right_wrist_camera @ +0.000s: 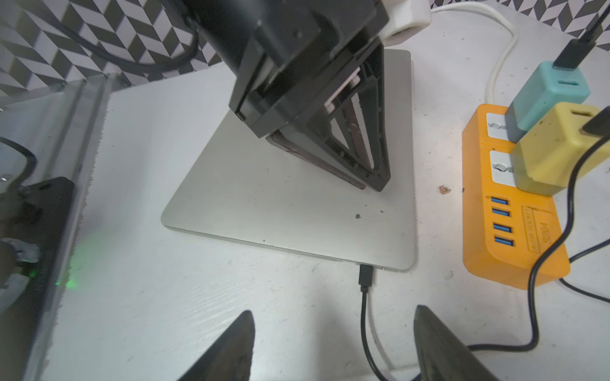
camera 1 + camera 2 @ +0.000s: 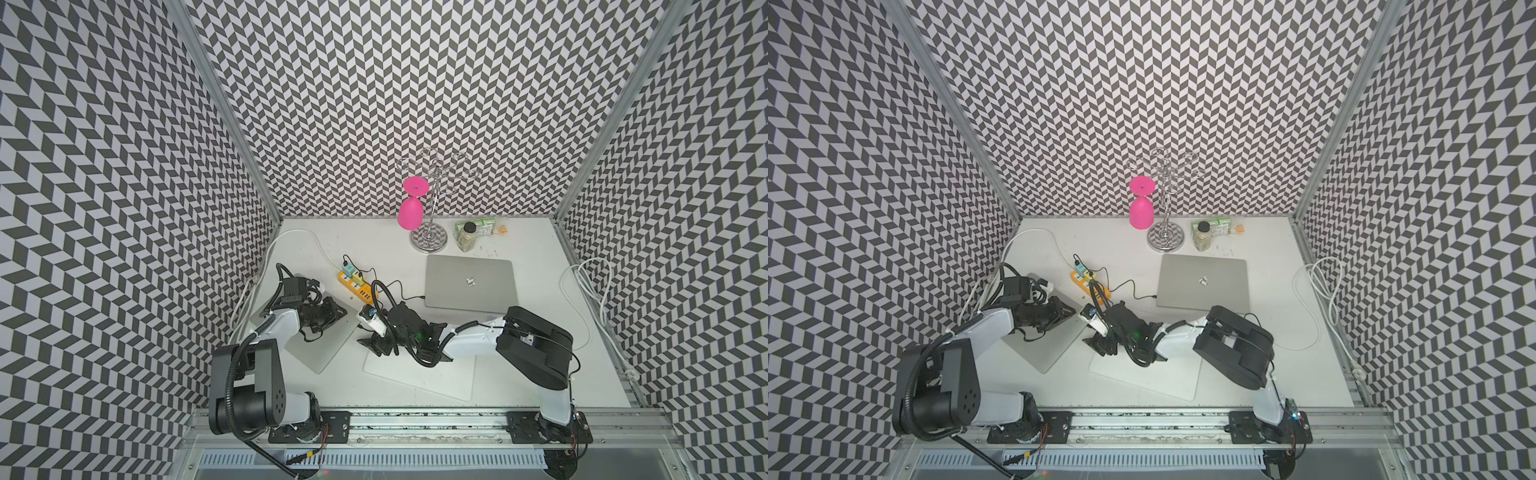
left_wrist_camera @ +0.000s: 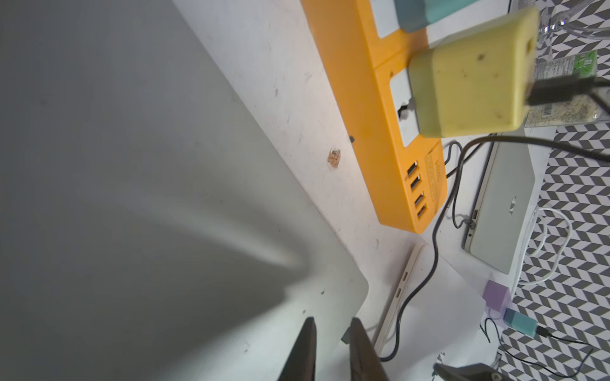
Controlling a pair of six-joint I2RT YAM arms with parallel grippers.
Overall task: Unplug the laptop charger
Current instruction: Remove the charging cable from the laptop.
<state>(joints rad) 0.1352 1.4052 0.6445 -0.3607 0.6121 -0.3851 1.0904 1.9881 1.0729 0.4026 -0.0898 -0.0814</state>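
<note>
Right gripper [image 1: 333, 311] wide open, empty, straddling black cable [image 1: 362, 323]. Charger plug [image 1: 365, 275] seated in laptop [image 1: 264, 198] edge port near corner, long axis square to edge, tip pointing into laptop. Left gripper [image 1: 373, 184] nearly closed, slim gap, empty, tips above lid. Yellow adapter [image 1: 554, 155] in orange power strip [image 1: 508, 250].

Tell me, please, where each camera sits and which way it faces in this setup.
Top views: above the front rail, looking down toward the back wall; left arm and right arm show.
Left wrist: on the left arm, looking past its fingertips over a laptop lid toward the orange power strip.
Right wrist: on the right arm, looking between its fingertips at the charger plug and left gripper.
Shared: all show the power strip.
</note>
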